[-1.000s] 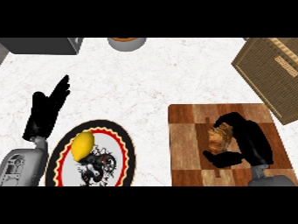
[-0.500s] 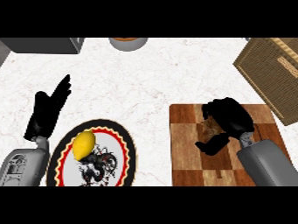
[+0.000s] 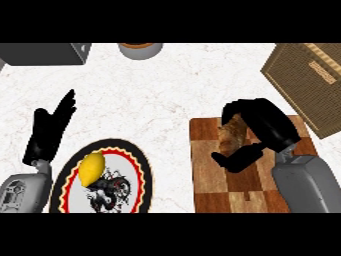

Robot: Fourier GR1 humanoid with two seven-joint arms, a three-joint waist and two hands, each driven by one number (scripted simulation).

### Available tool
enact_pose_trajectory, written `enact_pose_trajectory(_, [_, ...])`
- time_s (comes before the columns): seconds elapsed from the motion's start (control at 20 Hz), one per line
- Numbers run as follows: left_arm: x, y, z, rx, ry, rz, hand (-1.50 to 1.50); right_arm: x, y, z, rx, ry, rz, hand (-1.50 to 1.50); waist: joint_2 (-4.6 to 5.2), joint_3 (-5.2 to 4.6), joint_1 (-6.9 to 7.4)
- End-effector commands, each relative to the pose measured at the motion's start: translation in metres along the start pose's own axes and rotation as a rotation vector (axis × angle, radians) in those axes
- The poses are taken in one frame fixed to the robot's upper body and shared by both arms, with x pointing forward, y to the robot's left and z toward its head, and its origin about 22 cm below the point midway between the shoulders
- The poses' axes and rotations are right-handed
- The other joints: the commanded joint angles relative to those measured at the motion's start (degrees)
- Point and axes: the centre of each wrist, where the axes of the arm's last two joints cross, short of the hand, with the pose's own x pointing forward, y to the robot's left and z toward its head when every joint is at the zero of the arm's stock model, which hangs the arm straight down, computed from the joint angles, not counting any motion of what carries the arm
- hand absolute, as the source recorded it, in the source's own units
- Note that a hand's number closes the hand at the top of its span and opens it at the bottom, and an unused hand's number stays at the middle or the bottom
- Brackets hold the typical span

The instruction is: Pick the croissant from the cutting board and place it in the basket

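Observation:
The brown croissant (image 3: 233, 134) is held in my right hand (image 3: 265, 127), whose fingers and thumb curl round it over the far part of the wooden cutting board (image 3: 217, 185). Most of the pastry is hidden by the hand. The woven basket (image 3: 320, 82) stands at the right edge, just beyond and to the right of that hand. My left hand (image 3: 49, 129) rests open at the left, fingers straight and pointing away, beside the plate.
A round patterned plate (image 3: 125, 175) with a yellow lemon (image 3: 92, 168) on it lies at the lower left. A dark grey box (image 3: 44, 54) sits at the top left. A small round pot (image 3: 140, 49) stands at the top middle.
My right hand has risen and moved away from me with the croissant in it, from the board's middle to its far end. The left hand has not moved.

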Motion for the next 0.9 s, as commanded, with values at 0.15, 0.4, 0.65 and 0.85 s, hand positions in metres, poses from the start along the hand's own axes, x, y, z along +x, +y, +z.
enact_pose_trajectory(0.15, [-0.004, 0.004, 0.011, -0.01, 0.005, -0.012, 0.0, 0.033, -0.084, 0.027, -0.241, -0.059, -0.3, 1.5, -0.47, -0.01, -0.4])
enact_pose_trajectory(0.4, [-0.013, -0.001, 0.013, -0.012, -0.007, 0.005, 0.0, 0.042, -0.155, 0.063, -0.345, -0.044, -0.289, 1.5, -0.08, -0.02, -0.18])
enact_pose_trajectory(0.65, [0.023, -0.015, -0.003, -0.011, -0.005, -0.01, 0.0, 0.056, -0.211, 0.062, -0.373, 0.004, -0.338, 1.5, 0.1, 0.02, 0.24])
enact_pose_trajectory(0.85, [0.008, -0.019, 0.005, -0.015, -0.011, -0.002, 0.0, 0.065, -0.262, 0.067, -0.44, 0.043, -0.337, 1.5, 0.1, 0.0, 0.51])
